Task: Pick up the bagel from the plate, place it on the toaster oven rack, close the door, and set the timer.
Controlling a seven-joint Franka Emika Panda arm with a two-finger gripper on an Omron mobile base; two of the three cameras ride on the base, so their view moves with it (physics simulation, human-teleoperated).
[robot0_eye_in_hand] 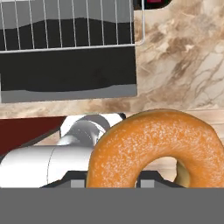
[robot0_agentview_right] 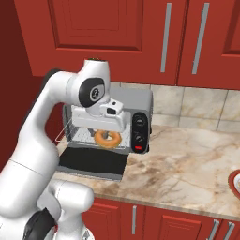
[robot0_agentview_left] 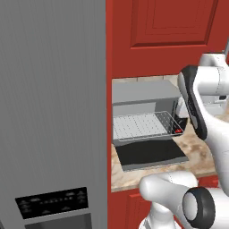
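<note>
**Mia:** What do you see from the left side?

**Ben:** One grey toaster oven on the surface (robot0_agentview_left: 197,154). Its door (robot0_agentview_left: 150,153) lies open and flat, sticking out toward us. One rack (robot0_agentview_left: 143,125) is pulled out over the door. The rack has nothing on it that I can see. The white arm comes in from the right.

**Mia:** And from the right side?

**Ben:** There is one bagel (robot0_agentview_right: 108,138), and it hangs under the hand (robot0_agentview_right: 106,133), in front of the oven's mouth. The bagel is still short of the rack (robot0_agentview_right: 82,137), on the near side. I count two round knobs and one red button on the oven's side panel (robot0_agentview_right: 139,132).

**Mia:** Is the hand holding the bagel?

**Ben:** I think so. It hangs there and the rack is ahead of it, not under it, so the hand must be pinched on it. I can see the fingers themselves.

**Mia:** What does the camera on the hand show?

**Ben:** The bagel (robot0_eye_in_hand: 157,148) is big and close at the bottom. The rack (robot0_eye_in_hand: 65,26) and the dark door (robot0_eye_in_hand: 70,70) are farther along, ahead of it.

**Mia:** So which way does it need to go?

**Ben:** I think over the rack, toward the oven, and then down. The bagel is much smaller than the rack, so it should fit easily.
</note>
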